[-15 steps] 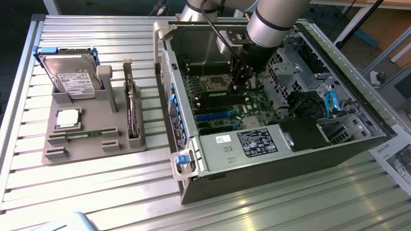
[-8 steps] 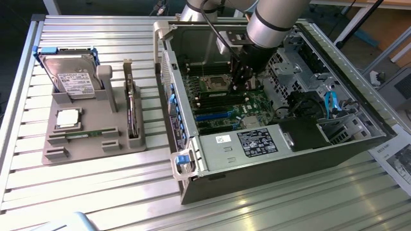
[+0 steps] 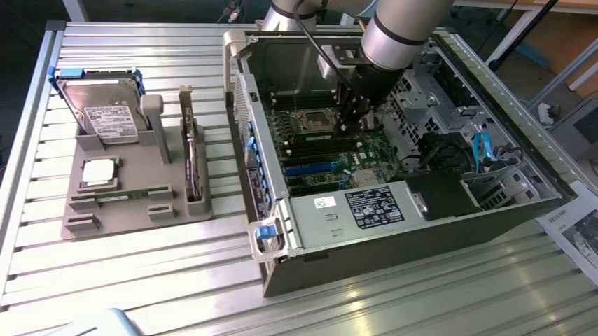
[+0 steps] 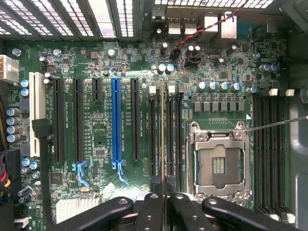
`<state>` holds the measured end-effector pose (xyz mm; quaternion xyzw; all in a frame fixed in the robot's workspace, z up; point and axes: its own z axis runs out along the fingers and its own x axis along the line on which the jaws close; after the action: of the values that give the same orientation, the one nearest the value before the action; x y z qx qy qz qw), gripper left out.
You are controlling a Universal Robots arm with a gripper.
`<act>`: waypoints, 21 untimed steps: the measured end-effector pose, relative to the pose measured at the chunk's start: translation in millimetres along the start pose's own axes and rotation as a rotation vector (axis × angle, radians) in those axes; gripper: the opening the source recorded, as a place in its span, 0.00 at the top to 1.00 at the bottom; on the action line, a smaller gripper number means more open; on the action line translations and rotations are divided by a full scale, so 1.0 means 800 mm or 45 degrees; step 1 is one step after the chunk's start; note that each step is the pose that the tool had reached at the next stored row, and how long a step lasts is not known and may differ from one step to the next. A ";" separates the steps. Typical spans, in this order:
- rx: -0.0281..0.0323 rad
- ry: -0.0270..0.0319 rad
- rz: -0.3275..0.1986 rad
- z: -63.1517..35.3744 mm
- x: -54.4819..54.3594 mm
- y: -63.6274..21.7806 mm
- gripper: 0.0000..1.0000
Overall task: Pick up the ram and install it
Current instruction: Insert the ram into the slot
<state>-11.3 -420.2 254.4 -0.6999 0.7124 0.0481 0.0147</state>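
Observation:
The ram (image 4: 163,139) shows edge-on as a thin pale strip running out from between my fingertips (image 4: 150,208). It stands over the black memory slots (image 4: 174,134), between the long expansion slots and the empty processor socket (image 4: 219,163). My gripper (image 4: 163,211) is shut on the ram's near end. In the exterior view my gripper (image 3: 353,120) reaches down into the open computer case (image 3: 374,231), just above the green motherboard (image 3: 327,157). Whether the ram touches a slot I cannot tell.
A grey holder (image 3: 131,213) on the exterior view's left carries a hard drive (image 3: 108,112), a square silver processor (image 3: 98,171) and an upright dark expansion card (image 3: 192,164). Case walls, a drive cage (image 3: 439,105) and blue cables (image 3: 481,150) crowd around the arm. A blue slot (image 4: 115,120) lies nearby.

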 end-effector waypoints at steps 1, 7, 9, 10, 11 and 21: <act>0.0000 0.0000 0.000 0.000 0.000 -0.002 0.88; 0.0000 0.0000 0.000 0.000 0.000 -0.004 0.88; 0.0000 0.0000 0.000 0.000 0.002 -0.004 0.88; 0.0000 0.0000 0.000 0.000 0.002 -0.004 0.88; 0.0000 0.0001 0.000 -0.001 0.004 -0.004 0.88; 0.0009 0.0000 0.000 0.010 0.006 -0.005 0.88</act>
<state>-8.1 -424.0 245.7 -0.6999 0.7125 0.0479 0.0149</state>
